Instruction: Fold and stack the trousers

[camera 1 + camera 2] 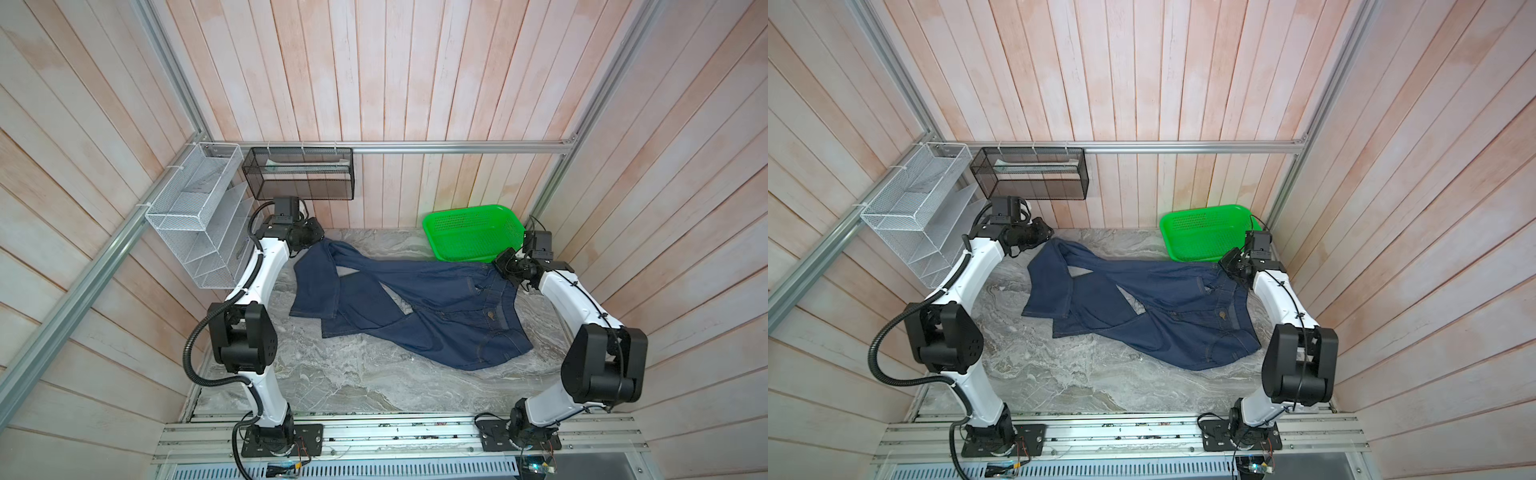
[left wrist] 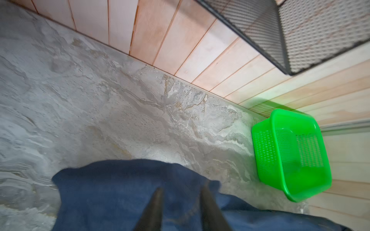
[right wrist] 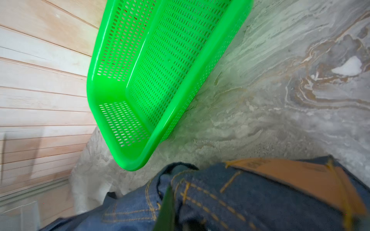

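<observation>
Trousers (image 1: 415, 307) (image 1: 1154, 307): One pair in dark blue denim with tan stitching is laid rumpled and unfolded on the bench (image 1: 353, 374) (image 1: 1079, 374). The waist is turned to the right. The legs run to the left, crossed, with their ends doubled back toward the near edge.
Waistband patch (image 3: 290, 176): A brown patch is shown on the waistband in the right wrist view.
Left end effector (image 1: 318, 239) (image 1: 1046, 235) (image 2: 181, 190): It is positioned at the far left, over the bend of the legs. In the left wrist view its fingers (image 2: 154, 210) are seen spread apart, with denim lying below and between them; nothing is clamped.
Right end effector (image 1: 505, 266) (image 1: 1231, 262): It is positioned at the far corner of the waist. Only one finger (image 3: 166, 210) is clearly shown, over the waistband, so it cannot be told whether the jaws are apart or closed.
Green basket (image 1: 473, 232) (image 1: 1204, 232) (image 2: 290, 156) (image 3: 160, 60): A perforated plastic basket is set on the bench at the far right, against the back wall and just beside the waist. Its perforated floor is seen uncovered throughout.
Black mesh basket (image 1: 299, 183) (image 1: 1034, 183) (image 2: 300, 30): It is hung on the back wall rail, above the left arm. A pale flat item (image 1: 307, 164) (image 1: 1038, 166) is held inside; its kind cannot be told.
White wire rack (image 1: 191, 216) (image 1: 909, 208): It is fixed to the left wall, beside the black mesh basket. Its contents cannot be made out.
</observation>
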`<state>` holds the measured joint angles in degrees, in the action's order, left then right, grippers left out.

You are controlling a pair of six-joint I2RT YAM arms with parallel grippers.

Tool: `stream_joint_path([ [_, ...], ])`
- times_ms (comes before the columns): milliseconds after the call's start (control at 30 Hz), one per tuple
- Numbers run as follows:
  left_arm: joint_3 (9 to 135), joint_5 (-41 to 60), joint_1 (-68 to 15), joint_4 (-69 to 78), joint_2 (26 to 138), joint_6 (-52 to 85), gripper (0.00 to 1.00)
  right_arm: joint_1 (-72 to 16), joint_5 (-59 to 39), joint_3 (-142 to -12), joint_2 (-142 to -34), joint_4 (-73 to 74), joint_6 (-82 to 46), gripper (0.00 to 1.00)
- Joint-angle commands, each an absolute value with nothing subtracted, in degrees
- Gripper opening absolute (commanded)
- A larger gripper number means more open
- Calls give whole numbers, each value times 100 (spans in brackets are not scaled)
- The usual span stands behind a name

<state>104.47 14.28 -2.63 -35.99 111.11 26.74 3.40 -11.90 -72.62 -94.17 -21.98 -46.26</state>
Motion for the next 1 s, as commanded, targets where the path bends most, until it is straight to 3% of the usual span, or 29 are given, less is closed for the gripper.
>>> stream_joint_path([
  [0,10763,1559,-247,-3717,11492,2689,52,382,-1206,-7628,-9765,-2444,-4426,33],
  [100,10642,1524,-250,-3666,11317,2709,61,387,-1126,-7704,-9645,-2579,-4339,49],
  [167,10362,1460,-249,-3632,10974,2653,65,376,-914,-7709,-9324,-2784,-4251,55],
  [400,7621,1703,-352,-3240,9043,2649,66,368,-865,-6868,-7967,-3512,-4152,56],
  [633,4887,1708,-1307,-2743,7817,3162,66,160,-1076,-5473,-7043,-3608,-4271,53],
  [967,3765,1373,-1457,-2128,7910,3423,67,-124,-1152,-4199,-6820,-3074,-4505,50],
])
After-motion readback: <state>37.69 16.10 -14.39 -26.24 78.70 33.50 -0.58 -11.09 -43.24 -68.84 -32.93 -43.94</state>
